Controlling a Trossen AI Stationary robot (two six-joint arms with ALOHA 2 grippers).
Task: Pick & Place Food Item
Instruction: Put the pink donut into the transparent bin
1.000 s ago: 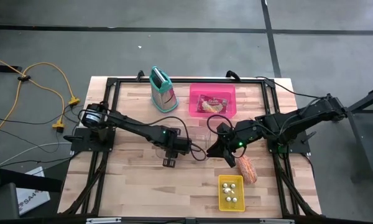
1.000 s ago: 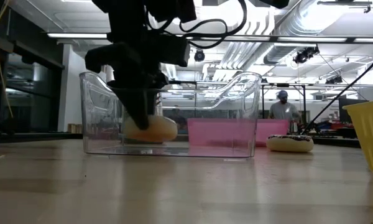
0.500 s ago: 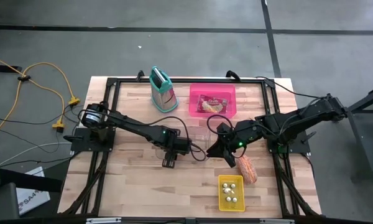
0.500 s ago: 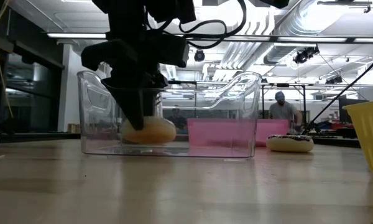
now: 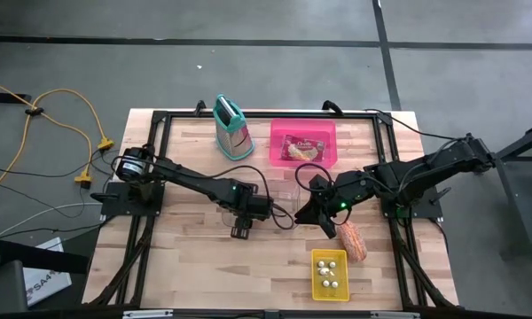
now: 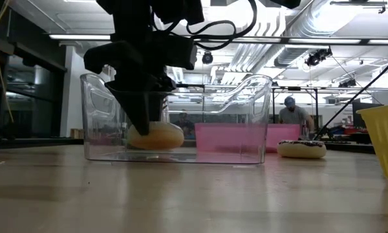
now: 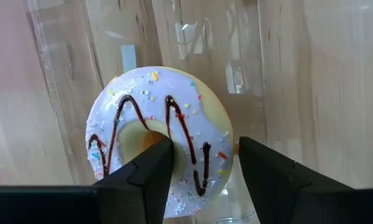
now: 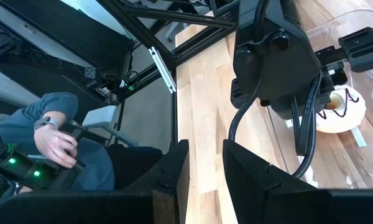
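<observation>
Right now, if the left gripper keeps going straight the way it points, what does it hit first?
Most likely the iced donut: the left gripper points down at it, fingers open astride its rim, inside the clear container.

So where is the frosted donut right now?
The donut lies on the floor of the clear container at mid-table, directly under the left gripper, whose open fingers straddle one side of its ring.

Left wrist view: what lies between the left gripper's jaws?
The iced donut with chocolate drizzle, lying in the clear bin; the left gripper straddles its edge, jaws open.
</observation>
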